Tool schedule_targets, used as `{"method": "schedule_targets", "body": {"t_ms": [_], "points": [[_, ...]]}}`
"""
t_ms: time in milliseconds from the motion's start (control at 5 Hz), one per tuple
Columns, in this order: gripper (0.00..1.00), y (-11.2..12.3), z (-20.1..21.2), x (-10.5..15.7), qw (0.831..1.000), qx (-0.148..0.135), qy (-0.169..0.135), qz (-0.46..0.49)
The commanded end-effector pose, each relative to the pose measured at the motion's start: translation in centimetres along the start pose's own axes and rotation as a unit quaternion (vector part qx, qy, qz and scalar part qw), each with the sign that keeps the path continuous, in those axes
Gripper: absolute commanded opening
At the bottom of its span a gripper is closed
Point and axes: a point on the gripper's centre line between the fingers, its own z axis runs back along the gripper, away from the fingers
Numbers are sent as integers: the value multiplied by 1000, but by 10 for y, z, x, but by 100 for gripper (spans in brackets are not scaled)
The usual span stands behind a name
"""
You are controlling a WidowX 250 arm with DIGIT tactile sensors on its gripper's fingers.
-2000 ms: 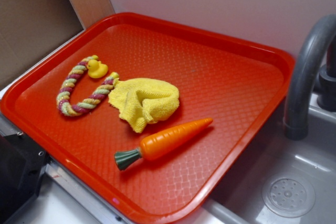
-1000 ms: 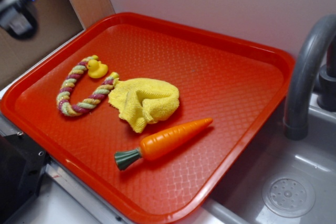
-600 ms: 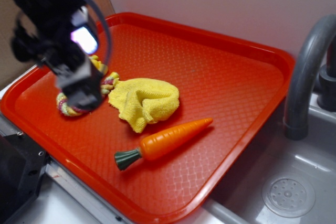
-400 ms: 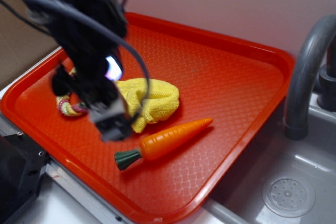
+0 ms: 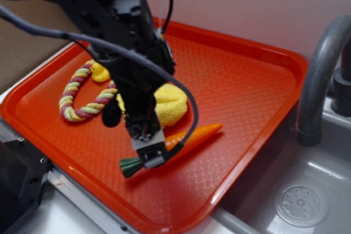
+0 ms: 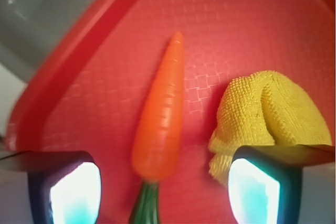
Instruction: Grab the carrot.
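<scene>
since two seconds ago, when no arm was seen over the tray (image 5: 263,53), the gripper (image 5: 149,147) has been swept in from the upper left and brought down over the carrot (image 6: 160,119). nothing on the tray appears to have been shifted; the carrot is lying where it was, just beside the yellow cloth (image 6: 270,111), stem end toward the near rim. the approach is judged nearly complete, with closing not yet done. in the wrist view the fingers (image 6: 65,187) are seen spread wide, one on each side of the carrot's thick end, and nothing is held or visibly touched.
</scene>
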Motion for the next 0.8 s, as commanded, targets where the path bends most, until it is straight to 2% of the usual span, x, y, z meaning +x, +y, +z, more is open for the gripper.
{"method": "schedule_targets", "body": {"t_ms": [0, 200, 400, 600], "points": [[100, -9, -48, 2, 999, -15, 40, -32], [100, -16, -64, 0, 997, -17, 60, -49], [100, -14, -75, -1, 995, -30, 72, -55], [0, -11, -73, 0, 996, -28, 71, -54]]}}
